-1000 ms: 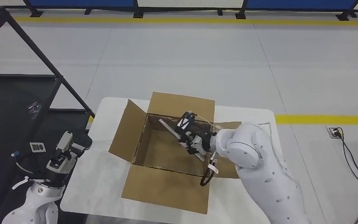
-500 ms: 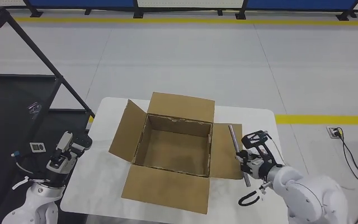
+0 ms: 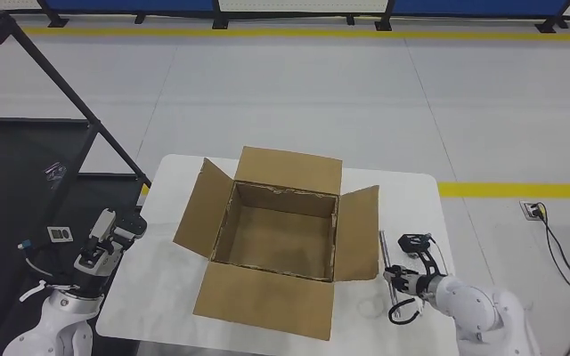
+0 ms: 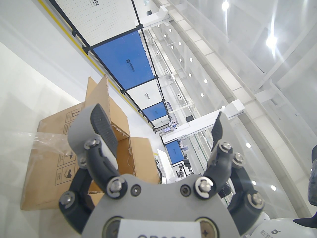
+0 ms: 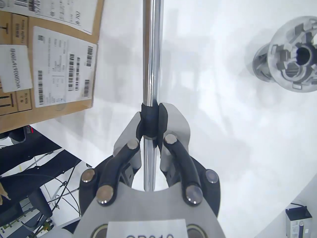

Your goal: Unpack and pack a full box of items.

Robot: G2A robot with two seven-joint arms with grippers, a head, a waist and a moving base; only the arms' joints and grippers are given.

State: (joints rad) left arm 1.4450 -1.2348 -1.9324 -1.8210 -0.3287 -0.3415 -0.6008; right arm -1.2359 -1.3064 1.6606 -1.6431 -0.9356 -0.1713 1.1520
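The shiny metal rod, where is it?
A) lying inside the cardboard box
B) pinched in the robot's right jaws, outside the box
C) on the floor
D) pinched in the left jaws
B: the right jaws are shut on the shiny metal rod, over the white table beside the cardboard box.

Gripper [image 4: 158, 122]: fingers [image 4: 102, 125] spread wide, ribbed pads facing inward.
Box [image 4: 47, 157]: brown cardboard, flaps up, partly behind one finger.
Panels [image 4: 123, 60]: blue, far off.
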